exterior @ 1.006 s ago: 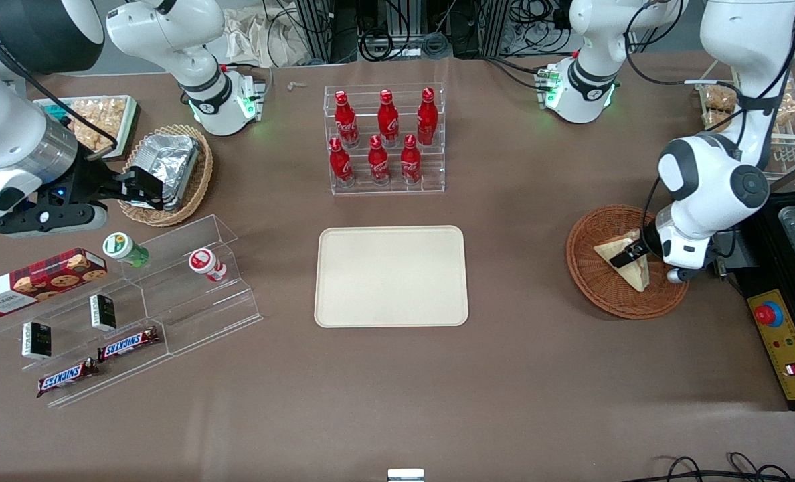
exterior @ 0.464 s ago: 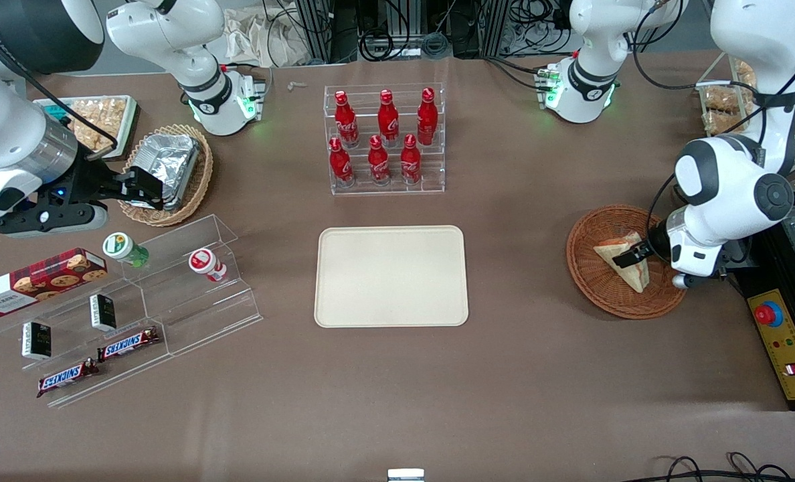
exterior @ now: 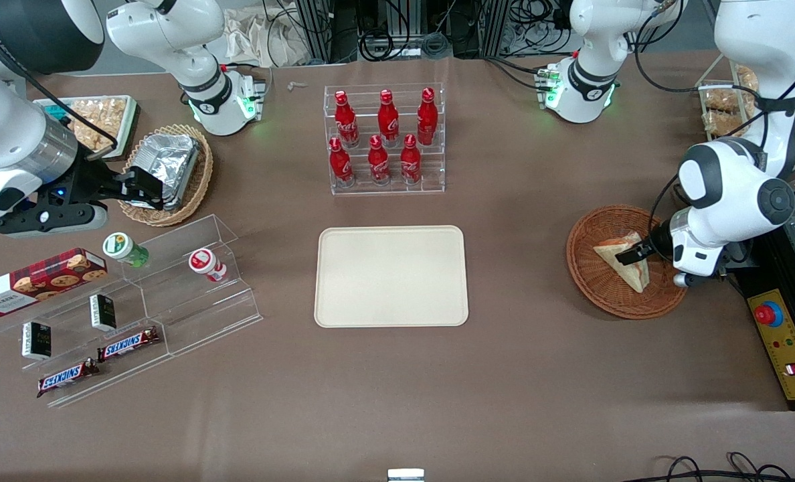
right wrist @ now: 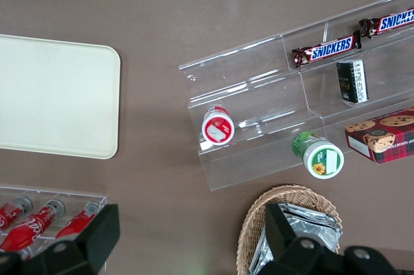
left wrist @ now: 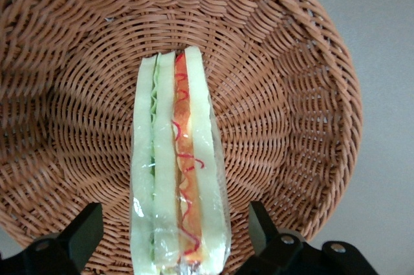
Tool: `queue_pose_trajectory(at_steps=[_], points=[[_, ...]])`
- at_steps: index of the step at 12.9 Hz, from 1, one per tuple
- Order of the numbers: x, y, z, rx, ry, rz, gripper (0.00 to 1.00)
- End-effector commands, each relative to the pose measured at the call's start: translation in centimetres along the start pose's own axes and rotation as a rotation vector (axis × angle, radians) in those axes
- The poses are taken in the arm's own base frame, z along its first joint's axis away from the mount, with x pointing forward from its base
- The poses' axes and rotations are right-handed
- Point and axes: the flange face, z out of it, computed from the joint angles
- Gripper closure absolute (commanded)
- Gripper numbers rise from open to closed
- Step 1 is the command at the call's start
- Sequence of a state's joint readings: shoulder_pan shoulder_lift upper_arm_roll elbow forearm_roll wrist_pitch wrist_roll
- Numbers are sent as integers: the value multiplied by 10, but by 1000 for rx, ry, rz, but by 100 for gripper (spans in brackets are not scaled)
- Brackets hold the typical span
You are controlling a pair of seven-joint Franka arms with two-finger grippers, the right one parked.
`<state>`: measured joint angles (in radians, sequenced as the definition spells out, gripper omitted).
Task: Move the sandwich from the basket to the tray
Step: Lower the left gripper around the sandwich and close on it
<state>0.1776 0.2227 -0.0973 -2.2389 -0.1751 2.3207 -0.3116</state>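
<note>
Your gripper hovered above the basket, jaws spread astride the sandwich, not clamped. Tray held nothing.

Working left arm: glossy white rounded shells, dark grey round joint caps, black cables along the links. White ringed base with black band, green indicator light, cable bundle attached. Gripper at the basket, straddling the sandwich: matte black angular fingers, wide apart, with small silver screws on the black body.
</note>
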Motion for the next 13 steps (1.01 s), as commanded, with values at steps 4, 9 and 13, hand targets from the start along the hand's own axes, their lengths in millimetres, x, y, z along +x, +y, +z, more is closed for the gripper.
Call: queue_pose_trajectory(at_steps=[4, 9, 13], points=[[1, -6, 23, -13, 14, -4, 1], [2, 2, 24, -19, 39, -3, 100], [2, 7, 17, -19, 66, 13, 100]])
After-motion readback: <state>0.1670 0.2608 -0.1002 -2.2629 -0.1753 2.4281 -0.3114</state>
